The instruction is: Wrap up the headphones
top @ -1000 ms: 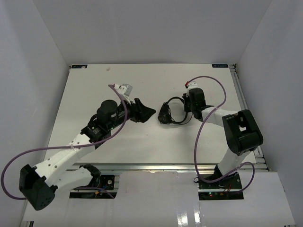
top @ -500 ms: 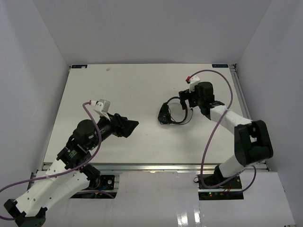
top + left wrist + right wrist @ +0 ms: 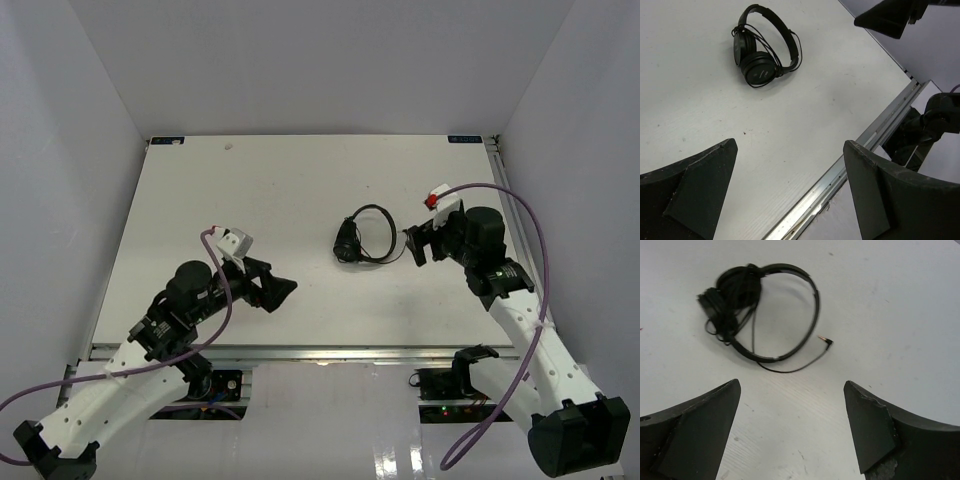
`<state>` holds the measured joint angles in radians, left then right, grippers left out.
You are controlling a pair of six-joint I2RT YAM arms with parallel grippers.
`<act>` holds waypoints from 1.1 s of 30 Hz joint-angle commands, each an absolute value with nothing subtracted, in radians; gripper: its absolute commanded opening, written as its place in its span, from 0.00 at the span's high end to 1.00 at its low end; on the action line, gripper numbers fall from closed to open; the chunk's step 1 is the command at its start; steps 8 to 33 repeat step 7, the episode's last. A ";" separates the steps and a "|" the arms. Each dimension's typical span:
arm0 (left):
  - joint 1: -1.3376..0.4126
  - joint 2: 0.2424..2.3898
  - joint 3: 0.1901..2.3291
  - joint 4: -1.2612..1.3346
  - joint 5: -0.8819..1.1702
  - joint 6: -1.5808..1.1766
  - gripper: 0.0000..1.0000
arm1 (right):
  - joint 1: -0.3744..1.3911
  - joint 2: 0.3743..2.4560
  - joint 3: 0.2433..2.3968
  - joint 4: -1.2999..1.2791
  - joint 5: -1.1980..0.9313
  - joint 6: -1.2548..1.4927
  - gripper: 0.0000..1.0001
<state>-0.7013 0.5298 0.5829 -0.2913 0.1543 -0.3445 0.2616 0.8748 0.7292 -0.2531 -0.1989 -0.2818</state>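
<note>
The black headphones (image 3: 347, 243) lie flat on the white table, right of centre, with nothing holding them. The earcups are folded together and the thin cord is looped round them (image 3: 732, 295). The cord's end with the gold plug (image 3: 826, 341) trails loose on the table. My left gripper (image 3: 277, 290) hovers near the front edge, well to the left of the headphones (image 3: 760, 70), open and empty (image 3: 790, 145). My right gripper (image 3: 415, 245) sits just right of them, also open and empty (image 3: 790, 385), pointing at the headband.
The table's metal front rail (image 3: 860, 150) runs close under my left gripper. White walls enclose the table on three sides. Purple cables (image 3: 225, 300) loop off both arms. The right gripper's finger (image 3: 890, 17) shows at the top of the left wrist view.
Both arms have drawn back from the headphones, the left toward the near left and the right toward the near right. Both grippers have opened wide, and the headphones stay put.
</note>
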 commanded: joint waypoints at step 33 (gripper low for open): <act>-0.698 0.402 0.497 -0.283 0.175 -0.310 0.02 | 0.172 0.818 0.782 -0.308 0.032 -0.236 0.10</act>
